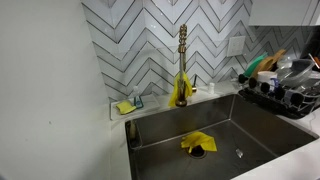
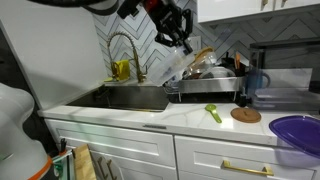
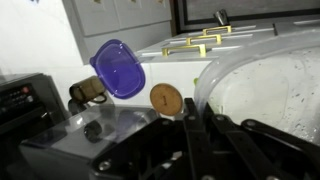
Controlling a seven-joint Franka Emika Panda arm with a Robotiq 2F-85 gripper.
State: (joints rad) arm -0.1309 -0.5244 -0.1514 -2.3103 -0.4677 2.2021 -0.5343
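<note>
Wrist view is showing the gripper (image 3: pixel 190 128) at the bottom middle of the frame, its jaws sitting nearly closed with a thin rim between them. It is holding a large pale bowl (image 3: pixel 262 88) filling the right side. In an exterior view it is hanging at upper centre, above the dish rack (image 2: pixel 207 84), right of the sink (image 2: pixel 130 97).
</note>
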